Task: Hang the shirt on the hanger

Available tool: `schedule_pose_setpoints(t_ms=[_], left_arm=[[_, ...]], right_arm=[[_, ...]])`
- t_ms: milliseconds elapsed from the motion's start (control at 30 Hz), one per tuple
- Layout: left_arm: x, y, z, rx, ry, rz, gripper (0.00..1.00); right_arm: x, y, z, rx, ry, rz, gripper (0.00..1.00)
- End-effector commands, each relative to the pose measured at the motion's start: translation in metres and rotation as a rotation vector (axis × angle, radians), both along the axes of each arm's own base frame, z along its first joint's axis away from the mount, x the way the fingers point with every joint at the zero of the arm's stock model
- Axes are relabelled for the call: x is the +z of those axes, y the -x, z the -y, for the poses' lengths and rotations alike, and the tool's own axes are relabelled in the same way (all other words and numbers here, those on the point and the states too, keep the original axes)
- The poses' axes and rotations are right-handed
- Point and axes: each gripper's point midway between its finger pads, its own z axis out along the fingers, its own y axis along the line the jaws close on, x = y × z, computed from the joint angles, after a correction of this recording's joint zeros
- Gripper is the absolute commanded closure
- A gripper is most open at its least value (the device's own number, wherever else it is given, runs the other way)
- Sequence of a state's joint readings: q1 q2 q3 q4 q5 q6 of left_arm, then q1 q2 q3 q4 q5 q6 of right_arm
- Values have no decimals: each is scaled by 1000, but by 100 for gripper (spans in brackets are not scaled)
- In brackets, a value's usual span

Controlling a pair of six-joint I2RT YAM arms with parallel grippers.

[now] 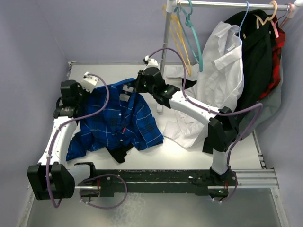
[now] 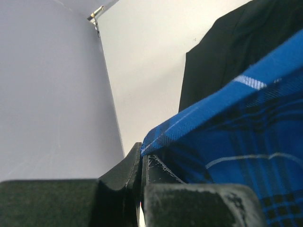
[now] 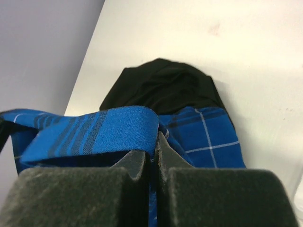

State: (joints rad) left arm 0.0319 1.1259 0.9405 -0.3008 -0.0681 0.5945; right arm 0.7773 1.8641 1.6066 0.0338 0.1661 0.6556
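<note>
two grips — left pincer [image 2: 141, 156] clenched on shirt [image 1: 118, 120], right pincer [image 3: 154, 149] likewise, hanger [image 1: 199, 59] on rail [image 1: 222, 4]

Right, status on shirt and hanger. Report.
Left gripper and right gripper shut on shirt. Hanger on rail, bare. Black garment under shirt; white shirt hangs by hanger.

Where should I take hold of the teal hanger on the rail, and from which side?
Probably the teal hanger by its lower end, coming from the near side: it hangs edge-on from the rail, the yellow hanger close on its left and the white shirt on its right.
</note>
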Motion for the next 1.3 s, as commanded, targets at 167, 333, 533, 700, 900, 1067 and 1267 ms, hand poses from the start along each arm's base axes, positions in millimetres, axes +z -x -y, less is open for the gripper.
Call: schedule_pose_setpoints(t_ms=[167,333,533,700,900,1067,1267], left_arm=[[13,-4,0,-37,128,56,100],[2,0,9,-61,179,17,100],[-21,0,6,-27,198,-19,100],[-31,-2,-4,36,184,-23,100],[-39,-2,-5,55,198,-39,100],[-40,-3,-9,75,185,-39,100],[-44,1,-13,87,168,-50,100]], right_arm=[[2,21,-40,137,-116,-30,100],[-2,33,-51,228,-158,-18,100],[-10,21,-45,213,-139,-13,100],[-11,9,-42,238,-175,-20,69],[1,11,-22,284,-62,118,17],[13,22,3,362,-107,175,0],[7,44,36,432,-108,243,0]])
